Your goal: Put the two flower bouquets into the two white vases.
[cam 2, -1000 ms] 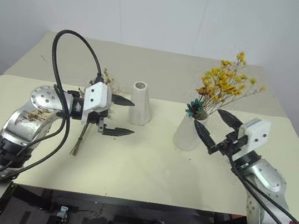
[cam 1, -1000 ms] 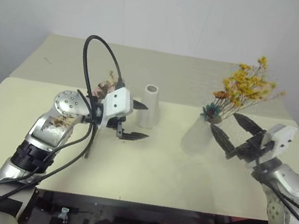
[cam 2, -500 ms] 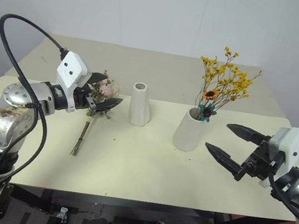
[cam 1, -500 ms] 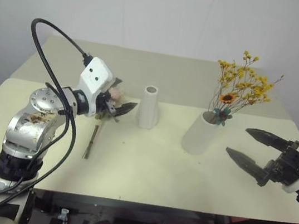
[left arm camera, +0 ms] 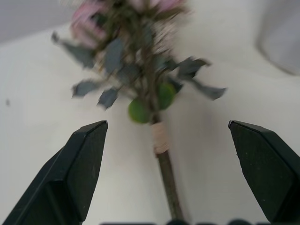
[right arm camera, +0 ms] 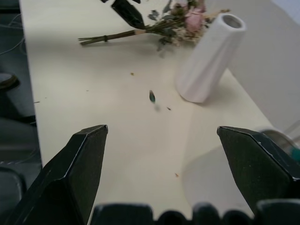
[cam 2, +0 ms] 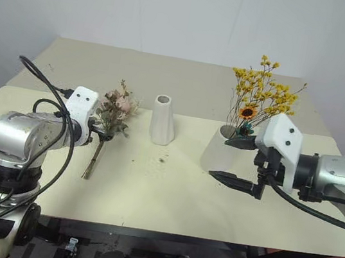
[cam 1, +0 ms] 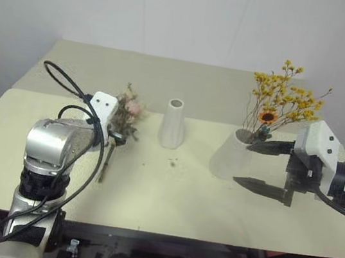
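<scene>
The pale pink bouquet (cam 1: 127,110) lies flat on the table, its brown stems (cam 2: 91,161) towards the front edge. My left gripper (left arm camera: 166,124) is open just above it, one finger on each side of the tied stem. The slim white vase (cam 1: 172,124) stands upright and empty beside the bouquet. The yellow bouquet (cam 1: 285,99) with its small sunflower stands in the wider white vase (cam 1: 225,161). My right gripper (cam 1: 241,163) is open with nothing in it, one finger above the other, right beside that vase.
A small dark-green scrap (cam 1: 172,162) and a few crumbs lie in front of the slim vase. The cream table (cam 1: 168,200) has a seam across its width behind the vases. A pale wall stands behind the table.
My left gripper swung left from beside the slim vase and turned down over the pink bouquet. My right gripper pulled away to the right, then returned beside the wide vase. The yellow bouquet now stands straighter.
</scene>
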You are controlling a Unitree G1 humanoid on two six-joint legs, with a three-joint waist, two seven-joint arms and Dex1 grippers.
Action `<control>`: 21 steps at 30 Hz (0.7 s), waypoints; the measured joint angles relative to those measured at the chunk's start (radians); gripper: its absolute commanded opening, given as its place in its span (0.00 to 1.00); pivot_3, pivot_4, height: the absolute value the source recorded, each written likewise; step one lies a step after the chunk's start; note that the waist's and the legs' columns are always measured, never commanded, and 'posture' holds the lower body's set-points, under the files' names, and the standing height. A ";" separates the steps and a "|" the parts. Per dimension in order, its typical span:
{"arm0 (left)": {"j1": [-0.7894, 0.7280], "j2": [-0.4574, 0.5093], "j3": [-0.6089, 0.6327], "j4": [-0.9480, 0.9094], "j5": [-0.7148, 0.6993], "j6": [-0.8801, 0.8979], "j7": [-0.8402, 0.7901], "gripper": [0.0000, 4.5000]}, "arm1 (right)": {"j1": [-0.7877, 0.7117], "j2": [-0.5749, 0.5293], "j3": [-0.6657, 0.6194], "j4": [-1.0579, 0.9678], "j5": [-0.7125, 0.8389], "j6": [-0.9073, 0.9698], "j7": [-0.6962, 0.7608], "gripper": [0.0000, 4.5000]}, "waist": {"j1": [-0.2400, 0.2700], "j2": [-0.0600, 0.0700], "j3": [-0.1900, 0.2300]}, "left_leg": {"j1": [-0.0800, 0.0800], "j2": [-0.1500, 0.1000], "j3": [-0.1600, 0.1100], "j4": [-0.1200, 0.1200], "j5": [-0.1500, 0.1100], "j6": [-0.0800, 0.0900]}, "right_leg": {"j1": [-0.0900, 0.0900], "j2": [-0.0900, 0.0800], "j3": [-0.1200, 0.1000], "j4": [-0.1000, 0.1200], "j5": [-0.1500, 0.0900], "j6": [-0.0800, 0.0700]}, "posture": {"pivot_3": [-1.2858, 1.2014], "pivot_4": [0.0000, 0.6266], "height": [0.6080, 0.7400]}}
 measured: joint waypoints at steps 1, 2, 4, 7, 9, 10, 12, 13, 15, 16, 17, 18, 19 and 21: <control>0.000 0.018 -0.003 0.011 -0.035 0.000 0.019 1.00 | -0.017 0.001 0.014 0.001 -0.002 0.008 0.002 0.99 | 0.000 0.000 0.000 | 0.000 0.000 0.000 0.000 0.000 0.000 | 0.000 0.000 0.000 0.000 0.000 0.000 | 0.52 0.24 1.00; 0.000 0.031 -0.004 0.026 -0.080 0.000 0.042 1.00 | -0.036 0.003 0.030 0.004 -0.008 0.014 0.005 0.99 | 0.000 0.000 0.000 | 0.000 0.000 0.000 0.000 0.000 0.000 | 0.000 0.000 0.000 0.000 0.000 0.000 | 0.52 0.24 1.00; -0.003 0.040 -0.005 0.067 -0.155 0.000 0.089 1.00 | -0.049 0.009 0.048 0.009 -0.020 0.017 0.007 0.99 | 0.004 0.000 0.000 | -0.001 0.000 0.000 0.000 0.000 0.000 | 0.000 -0.001 0.000 -0.001 0.000 0.000 | 0.52 0.24 1.00; -0.016 0.047 -0.029 0.136 -0.243 0.000 0.161 1.00 | -0.054 0.017 0.063 0.011 -0.036 0.029 0.008 0.99 | 0.006 0.000 0.000 | -0.002 -0.001 0.000 0.000 0.000 0.000 | -0.001 -0.001 0.000 -0.001 0.000 0.000 | 0.52 0.24 1.00; -0.053 0.047 -0.040 0.199 -0.290 0.000 0.204 1.00 | -0.054 0.019 0.063 0.011 -0.040 0.033 0.007 0.99 | 0.006 0.000 0.000 | -0.003 -0.001 0.000 0.001 0.000 0.000 | -0.001 -0.001 0.000 -0.001 0.000 0.000 | 0.52 0.24 1.00; -0.072 0.047 -0.041 0.227 -0.312 0.000 0.220 1.00 | -0.054 0.019 0.063 0.009 -0.042 0.035 0.005 0.99 | 0.006 0.000 0.000 | -0.003 -0.001 0.000 0.001 0.000 0.000 | -0.001 -0.001 0.000 -0.001 0.000 0.000 | 0.52 0.24 1.00; -0.113 0.045 -0.043 0.279 -0.356 0.000 0.255 1.00 | -0.049 0.019 0.059 0.008 -0.047 0.039 -0.002 0.99 | 0.005 0.000 0.000 | -0.002 -0.001 0.000 0.000 0.000 0.000 | -0.001 -0.001 0.000 0.000 0.000 0.000 | 0.52 0.24 1.00; -0.129 0.044 -0.045 0.301 -0.375 0.000 0.270 1.00 | -0.043 0.020 0.053 0.007 -0.047 0.044 -0.006 0.99 | 0.004 0.000 0.000 | -0.002 -0.001 0.000 0.000 0.000 0.000 | -0.001 -0.001 0.000 0.000 0.000 0.000 | 0.52 0.24 1.00; -0.148 0.038 -0.050 0.334 -0.401 0.000 0.298 1.00 | -0.029 0.020 0.035 0.003 -0.047 0.055 -0.011 0.99 | 0.003 0.000 0.000 | -0.002 -0.001 0.000 0.000 0.000 0.000 | -0.001 -0.001 0.000 0.000 0.000 0.000 | 0.52 0.24 1.00; -0.155 0.029 -0.053 0.354 -0.408 0.000 0.312 1.00 | -0.020 0.020 0.027 -0.004 -0.047 0.058 -0.015 0.99 | 0.003 0.000 0.000 | -0.002 -0.001 0.000 0.000 0.000 0.000 | -0.001 -0.001 0.000 -0.001 0.000 0.000 | 0.52 0.24 1.00; -0.160 0.021 -0.056 0.371 -0.416 0.000 0.324 1.00 | -0.011 0.020 0.023 -0.008 -0.047 0.062 -0.018 0.99 | 0.003 0.000 0.000 | -0.002 -0.001 0.000 0.000 0.000 0.000 | -0.001 -0.001 0.000 -0.001 0.000 0.000 | 0.52 0.24 1.00; -0.164 0.009 -0.057 0.390 -0.421 0.000 0.338 0.91 | -0.003 0.021 0.019 -0.015 -0.046 0.070 -0.021 1.00 | 0.003 0.000 0.000 | -0.002 -0.001 0.000 0.000 0.000 0.000 | -0.001 -0.001 0.000 0.000 0.000 0.000 | 0.52 0.24 1.00; -0.165 0.001 -0.057 0.402 -0.424 0.000 0.347 0.88 | 0.001 0.021 0.015 -0.021 -0.045 0.074 -0.025 1.00 | 0.003 0.000 0.000 | -0.002 -0.001 0.000 0.000 0.000 0.000 | -0.001 -0.001 0.000 0.000 0.000 0.000 | 0.52 0.24 1.00; -0.168 -0.024 -0.052 0.427 -0.428 0.000 0.372 0.74 | 0.006 0.022 -0.002 -0.031 -0.044 0.079 -0.032 1.00 | 0.003 0.000 0.000 | -0.002 -0.001 0.000 0.000 0.000 0.000 | -0.001 -0.001 0.000 0.000 0.001 0.000 | 0.52 0.24 1.00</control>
